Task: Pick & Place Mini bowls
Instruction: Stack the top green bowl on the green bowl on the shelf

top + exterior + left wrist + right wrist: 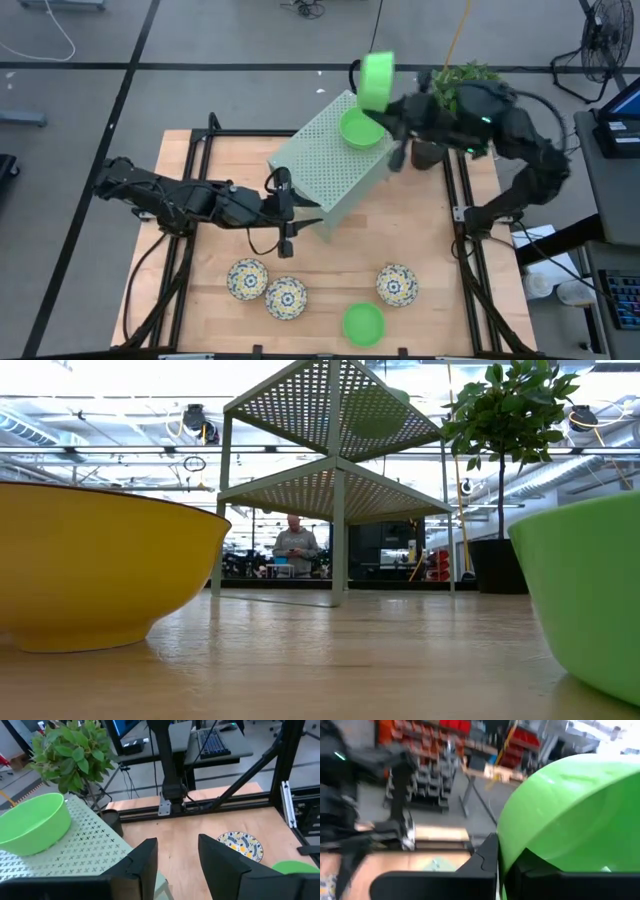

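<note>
My right gripper [386, 106] is up over the far end of the pale-green perforated box [325, 165], shut on a plain green mini bowl [377, 80] that is tipped on its side. A second green bowl [360, 129] stands on its base on the box top. Three floral bowls [247, 278] [286, 297] [397, 285] and a third green bowl [363, 324] rest on the table near its near edge. My left gripper [287, 214] hovers open by the box's near-left corner, touching nothing. My right gripper pinches the green bowl's wall at the rim [506, 851]. One finger [484, 862] lies on the outer side and the other stands inside the bowl, in plain view. The bowl is lifted clear above the box, its opening turned sideways.
A potted plant [458, 85] stands at the table's far right corner, close behind my right arm. In the low view a yellow-sided bowl [95, 565] and a green bowl [590, 600] loom close to the camera. A person [295, 546] stands far back in the room.
</note>
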Robot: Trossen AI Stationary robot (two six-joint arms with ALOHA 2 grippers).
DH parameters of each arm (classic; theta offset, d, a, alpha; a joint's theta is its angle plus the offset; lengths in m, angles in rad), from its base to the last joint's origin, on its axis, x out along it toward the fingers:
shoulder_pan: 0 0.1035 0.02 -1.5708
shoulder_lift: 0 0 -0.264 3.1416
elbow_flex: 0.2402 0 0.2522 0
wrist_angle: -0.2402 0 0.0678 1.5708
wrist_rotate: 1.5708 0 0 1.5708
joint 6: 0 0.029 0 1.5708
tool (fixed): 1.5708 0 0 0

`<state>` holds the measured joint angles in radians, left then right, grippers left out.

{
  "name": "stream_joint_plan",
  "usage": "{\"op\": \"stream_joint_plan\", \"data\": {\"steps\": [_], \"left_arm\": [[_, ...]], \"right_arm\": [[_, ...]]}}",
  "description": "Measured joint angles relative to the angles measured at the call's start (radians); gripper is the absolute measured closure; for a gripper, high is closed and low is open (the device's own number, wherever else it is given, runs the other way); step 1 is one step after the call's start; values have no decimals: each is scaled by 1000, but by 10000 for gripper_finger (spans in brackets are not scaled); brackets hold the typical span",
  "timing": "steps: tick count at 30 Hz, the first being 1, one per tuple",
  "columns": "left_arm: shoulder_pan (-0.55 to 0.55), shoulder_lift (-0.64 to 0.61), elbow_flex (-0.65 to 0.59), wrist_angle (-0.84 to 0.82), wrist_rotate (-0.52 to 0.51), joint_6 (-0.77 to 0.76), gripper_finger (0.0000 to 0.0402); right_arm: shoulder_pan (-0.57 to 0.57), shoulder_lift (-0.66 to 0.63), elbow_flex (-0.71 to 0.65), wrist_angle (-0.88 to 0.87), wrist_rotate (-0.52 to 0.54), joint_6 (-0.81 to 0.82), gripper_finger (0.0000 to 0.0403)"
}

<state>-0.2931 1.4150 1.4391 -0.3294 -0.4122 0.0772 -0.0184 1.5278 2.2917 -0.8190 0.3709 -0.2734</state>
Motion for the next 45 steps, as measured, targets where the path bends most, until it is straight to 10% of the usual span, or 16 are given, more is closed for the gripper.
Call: {"op": "stream_joint_plan", "data": {"steps": [8, 14, 45], "left_arm": [[2, 4, 0, -6, 0, -2, 235], [1, 4, 0, -7, 18, -3, 224], [3, 4, 0, -7, 19, -3, 234]], "right_arm": [[-197, 112, -8, -175, 64, 17, 403], [-321, 187, -15, -353, -150, 102, 403], [-227, 187, -12, -589, -165, 184, 403]]}}
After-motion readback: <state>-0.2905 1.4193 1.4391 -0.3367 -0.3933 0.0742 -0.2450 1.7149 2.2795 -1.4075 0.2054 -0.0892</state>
